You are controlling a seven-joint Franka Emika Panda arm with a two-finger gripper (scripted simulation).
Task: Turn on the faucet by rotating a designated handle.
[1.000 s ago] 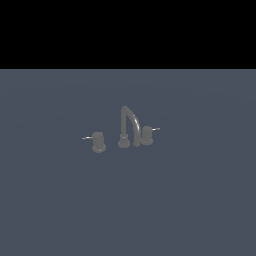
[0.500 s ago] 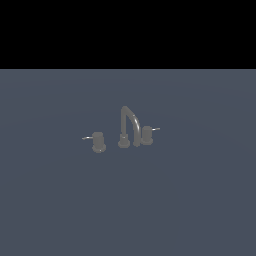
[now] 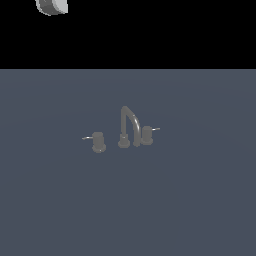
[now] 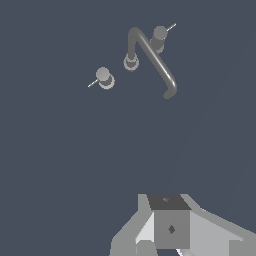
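A plain slate-blue worktop (image 3: pixel 200 200) under black backdrop carries the small dark-grey gooseneck faucet (image 3: pixel 129 125) and its two stubby lever handles (image 3: pixel 98 142), well apart from the jaws (image 4: pixel 170 240), whose state I cannot tell.

You see the faucet (image 3: pixel 129 125) as dull dark-grey metal, smooth, with a faint sheen along the spout's curve. The handles wear the same matt grey, their thin levers paler and brighter. The worktop (image 3: pixel 200 200) reads as flat, matt slate-blue, without grain. The claw (image 4: pixel 170 227) looks like smooth grey and white plastic, unglossed.
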